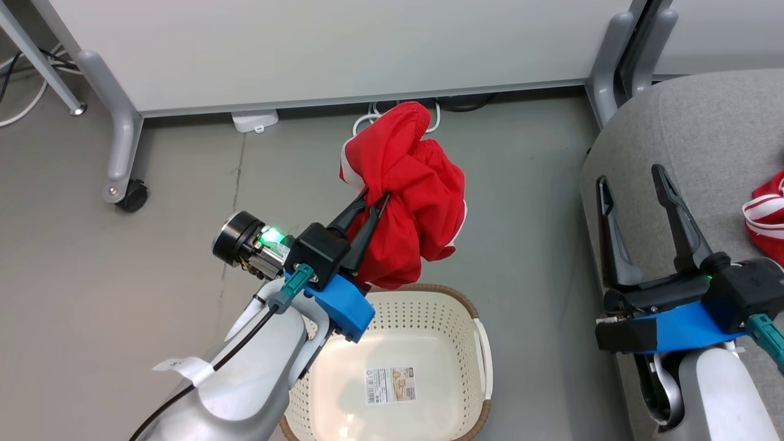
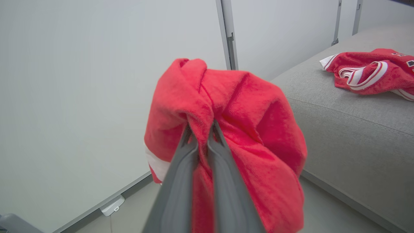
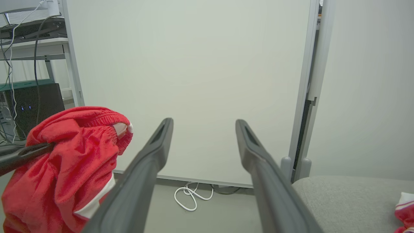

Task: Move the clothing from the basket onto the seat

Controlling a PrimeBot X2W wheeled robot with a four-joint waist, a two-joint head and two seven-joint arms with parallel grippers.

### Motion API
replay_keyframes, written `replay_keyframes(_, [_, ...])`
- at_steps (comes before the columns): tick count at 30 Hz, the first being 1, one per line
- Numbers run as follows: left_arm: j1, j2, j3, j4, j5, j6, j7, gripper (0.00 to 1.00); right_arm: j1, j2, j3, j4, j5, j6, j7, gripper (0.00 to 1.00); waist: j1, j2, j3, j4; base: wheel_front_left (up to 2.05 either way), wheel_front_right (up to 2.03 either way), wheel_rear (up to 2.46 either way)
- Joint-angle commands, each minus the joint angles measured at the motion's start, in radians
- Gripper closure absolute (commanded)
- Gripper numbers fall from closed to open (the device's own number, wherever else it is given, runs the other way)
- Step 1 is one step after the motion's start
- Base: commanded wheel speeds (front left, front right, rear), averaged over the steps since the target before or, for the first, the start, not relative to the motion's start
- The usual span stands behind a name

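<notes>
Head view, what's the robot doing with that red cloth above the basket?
The left gripper is shut on a red garment with white bands, held up clear of the basket. A red jersey already lies on the grey seat. The right gripper is open over the seat's edge, holding nothing.

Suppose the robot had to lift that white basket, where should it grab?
Probably the white side handle on the right of the basket, coming down from above with the open right gripper: it forms a thin bar that fingers could close across. The opposite side sits under the left arm.
</notes>
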Motion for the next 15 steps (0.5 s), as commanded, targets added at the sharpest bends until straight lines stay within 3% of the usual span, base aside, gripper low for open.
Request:
replay_keyframes(1, [0.012,-0.003,0.015,-0.017,0.011,-0.005,-0.005,1.00,0.019,0.001,0.003,0.003,0.009,0.000,0.000,0.00,0.0002,-0.0001,-0.013,-0.002,0.00,0.00,0.00])
replay_keyframes(15, [-0.008,-0.030,0.083,-0.136,0.045,-0.050,-0.005,1.00,0.055,0.005,0.007,0.012,0.021,0.000,0.000,0.00,0.0002,-0.0001,-0.065,-0.002,0.00,0.00,0.00])
